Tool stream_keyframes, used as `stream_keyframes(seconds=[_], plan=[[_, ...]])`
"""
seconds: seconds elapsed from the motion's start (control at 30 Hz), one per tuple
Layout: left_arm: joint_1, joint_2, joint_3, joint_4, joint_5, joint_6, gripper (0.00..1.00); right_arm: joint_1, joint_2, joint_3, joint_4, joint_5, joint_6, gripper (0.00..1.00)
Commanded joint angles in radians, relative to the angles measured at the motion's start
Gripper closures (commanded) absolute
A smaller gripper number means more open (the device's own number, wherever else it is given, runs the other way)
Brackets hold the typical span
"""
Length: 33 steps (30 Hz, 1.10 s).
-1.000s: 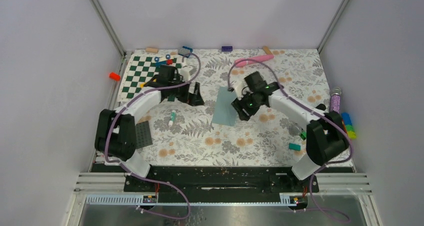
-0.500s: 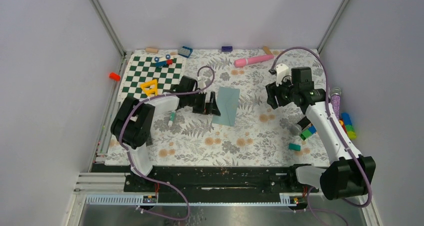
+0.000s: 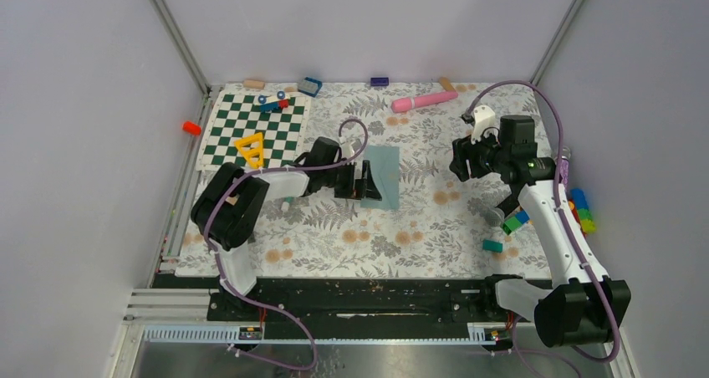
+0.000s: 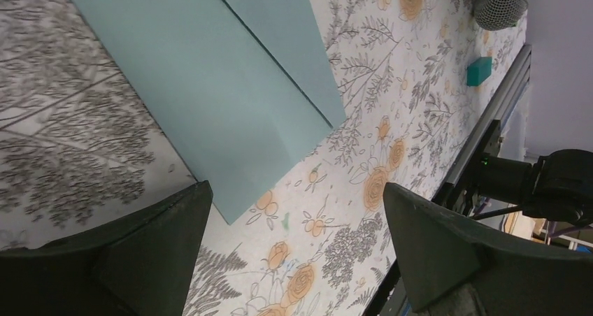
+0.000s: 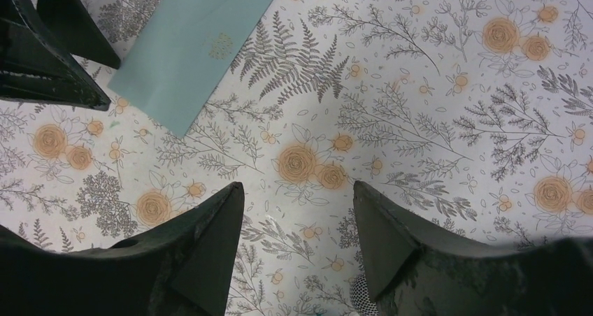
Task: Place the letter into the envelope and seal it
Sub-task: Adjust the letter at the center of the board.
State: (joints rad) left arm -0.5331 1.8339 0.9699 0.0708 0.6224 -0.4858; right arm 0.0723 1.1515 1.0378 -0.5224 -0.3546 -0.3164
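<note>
The grey-teal envelope [image 3: 385,171] lies flat on the floral mat at mid-table. It fills the upper left of the left wrist view [image 4: 210,85], a fold line running across it. My left gripper [image 3: 365,182] stands open at the envelope's left edge, low over the mat [image 4: 297,190], one fingertip [image 4: 189,204] beside the envelope's corner; nothing is between its fingers. My right gripper [image 3: 465,159] hangs open to the right of the envelope and apart from it. In its view [image 5: 297,190] only bare mat lies between the fingers, with the envelope [image 5: 196,43] at upper left. The letter is out of view.
A green-and-white chequered board [image 3: 276,127] at the back left carries a yellow triangle [image 3: 251,149] and small pieces. A pink cylinder [image 3: 425,101] lies at the back. Coloured blocks [image 3: 514,221], a teal block [image 3: 492,245] and a glitter bottle [image 3: 562,169] sit at the right.
My right arm has pulled away from the envelope, back to the right and higher. My left arm has moved a little rightward and down to the envelope's left edge.
</note>
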Motion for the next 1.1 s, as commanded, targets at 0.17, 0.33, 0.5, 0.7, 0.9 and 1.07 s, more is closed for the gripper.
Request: stream_keyframes(seconds=[0.17,0.33,0.5,0.7,0.9,1.07], plan=[[-0.173,0.154,0.049,0.107,0.018,-0.111,0.01,-0.012,-0.021,-0.006,0.047,-0.009,0.014,0.34],[-0.256,0.288,0.2,0.116,0.025,-0.141,0.01,-0.03,-0.039,-0.004,0.047,0.007,0.017,0.33],[-0.259,0.34,0.386,0.037,-0.007,-0.068,0.01,-0.051,-0.067,-0.022,0.065,0.005,0.019,0.33],[-0.259,0.344,0.542,-0.069,-0.027,0.032,0.01,-0.059,-0.072,-0.016,0.071,0.026,0.016,0.34],[-0.281,0.388,0.642,-0.148,-0.056,0.107,0.01,-0.066,-0.084,-0.022,0.073,0.022,0.019,0.34],[-0.281,0.41,0.727,-0.206,-0.003,0.112,0.01,-0.107,-0.087,-0.027,0.078,0.022,0.021,0.34]])
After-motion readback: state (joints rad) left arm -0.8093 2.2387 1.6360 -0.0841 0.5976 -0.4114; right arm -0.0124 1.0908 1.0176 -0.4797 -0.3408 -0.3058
